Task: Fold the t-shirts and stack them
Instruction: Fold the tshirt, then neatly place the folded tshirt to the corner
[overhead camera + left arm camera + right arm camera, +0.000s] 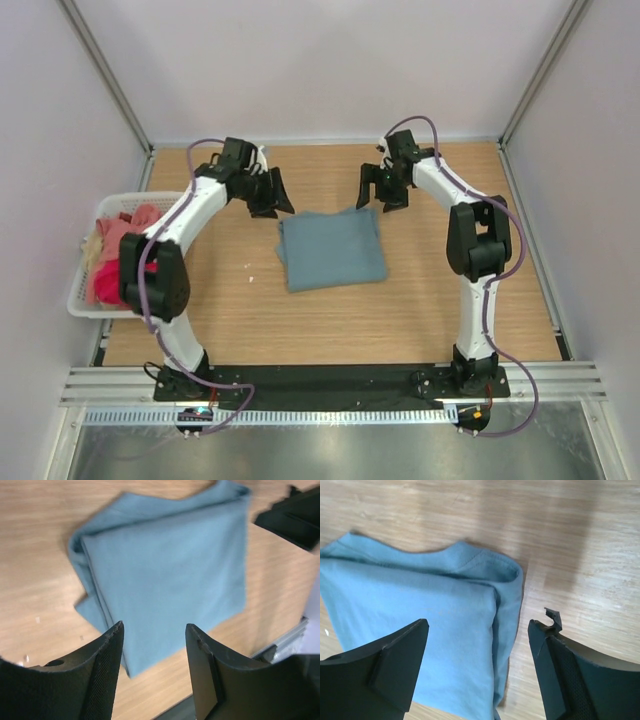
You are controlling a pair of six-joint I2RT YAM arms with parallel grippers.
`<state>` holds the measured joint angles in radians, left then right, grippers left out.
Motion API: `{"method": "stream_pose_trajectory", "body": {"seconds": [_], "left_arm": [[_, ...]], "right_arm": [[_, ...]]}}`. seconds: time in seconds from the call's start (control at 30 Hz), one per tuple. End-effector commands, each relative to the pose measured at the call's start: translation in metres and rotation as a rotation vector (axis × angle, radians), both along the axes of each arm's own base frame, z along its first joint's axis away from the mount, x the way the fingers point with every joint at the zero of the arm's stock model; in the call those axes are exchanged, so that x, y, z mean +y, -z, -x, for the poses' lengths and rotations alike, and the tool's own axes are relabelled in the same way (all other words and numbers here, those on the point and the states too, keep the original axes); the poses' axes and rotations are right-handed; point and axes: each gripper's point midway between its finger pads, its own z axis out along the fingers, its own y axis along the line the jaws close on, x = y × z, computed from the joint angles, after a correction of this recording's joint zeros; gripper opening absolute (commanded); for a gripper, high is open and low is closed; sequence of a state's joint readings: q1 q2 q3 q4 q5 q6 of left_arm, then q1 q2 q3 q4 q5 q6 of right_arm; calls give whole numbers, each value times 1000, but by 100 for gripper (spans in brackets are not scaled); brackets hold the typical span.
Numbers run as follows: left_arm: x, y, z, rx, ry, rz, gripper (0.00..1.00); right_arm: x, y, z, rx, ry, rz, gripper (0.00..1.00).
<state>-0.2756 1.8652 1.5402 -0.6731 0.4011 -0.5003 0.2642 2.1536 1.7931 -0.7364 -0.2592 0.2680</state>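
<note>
Folded grey-teal cloth t-shirt (332, 250) lies mid-worktop (250, 320), just nearward of the left hand (275, 205) and right hand (380, 198), both open, empty; pink and crimson shirts (115, 240) fill the white slotted plastic basket (140, 194) far left, nearest the left hand.

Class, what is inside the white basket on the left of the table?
Crumpled salmon-pink, crimson-pink and cream t-shirts fill the basket. The left arm covers part of it, and anything beneath the pile is hidden.

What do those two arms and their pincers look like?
The left arm and right arm have white tubular links, bulky black joints and looping purple cables. The left pincer and right pincer are black, with two flat wedge-shaped fingers.
</note>
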Motion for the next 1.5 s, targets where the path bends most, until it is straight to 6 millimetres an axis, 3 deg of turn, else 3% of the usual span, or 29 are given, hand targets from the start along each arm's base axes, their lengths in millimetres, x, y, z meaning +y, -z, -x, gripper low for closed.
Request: {"method": "stream_pose_trajectory", "body": {"seconds": [0.0, 0.2, 0.3, 0.5, 0.7, 0.87, 0.9, 0.93, 0.97, 1.0, 1.13, 1.17, 1.23, 1.27, 1.33, 1.47], "left_arm": [[3, -44, 42, -53, 40, 38, 54], [17, -45, 105, -22, 36, 61, 54], [25, -42, 125, -1, 46, 36, 54], [31, -39, 132, -6, 44, 12, 54], [30, -40, 126, -19, 53, 12, 54], [27, -42, 123, -18, 58, 26, 55], [27, -41, 124, -17, 60, 27, 55], [27, -41, 124, -17, 60, 27, 55], [26, -40, 125, -14, 61, 26, 55], [26, -37, 126, -5, 62, 27, 54], [26, -31, 128, 6, 64, 30, 54], [26, -30, 128, 10, 65, 31, 54], [25, -25, 130, 21, 68, 31, 54], [25, -25, 130, 24, 72, 36, 54], [24, -19, 131, 40, 73, 36, 54], [23, -12, 131, 57, 76, 39, 53]], "right_arm": [[3, -11, 12, -27, -106, -19, 90], [16, 8, 6, -44, -222, -68, 92], [16, 20, 8, -42, -255, -61, 92], [11, 37, 19, -24, -284, -46, 90], [33, 54, 42, 47, -315, -110, 78], [49, 61, 55, 86, -266, -173, 43], [48, 61, 49, 62, -241, -168, 25], [47, 56, 47, 55, -205, -169, 14], [39, 60, 44, 50, -164, -124, 4], [36, 57, 41, 37, -138, -107, 1], [13, 32, 34, -12, -78, 17, 1], [8, 12, 25, -67, -91, 57, 1], [-21, 2, 25, -68, -78, 209, 1], [-30, -16, 13, -124, -107, 276, 1], [-65, -29, 11, -118, -97, 466, 1], [-114, -67, -21, -207, -108, 671, 1]]}}
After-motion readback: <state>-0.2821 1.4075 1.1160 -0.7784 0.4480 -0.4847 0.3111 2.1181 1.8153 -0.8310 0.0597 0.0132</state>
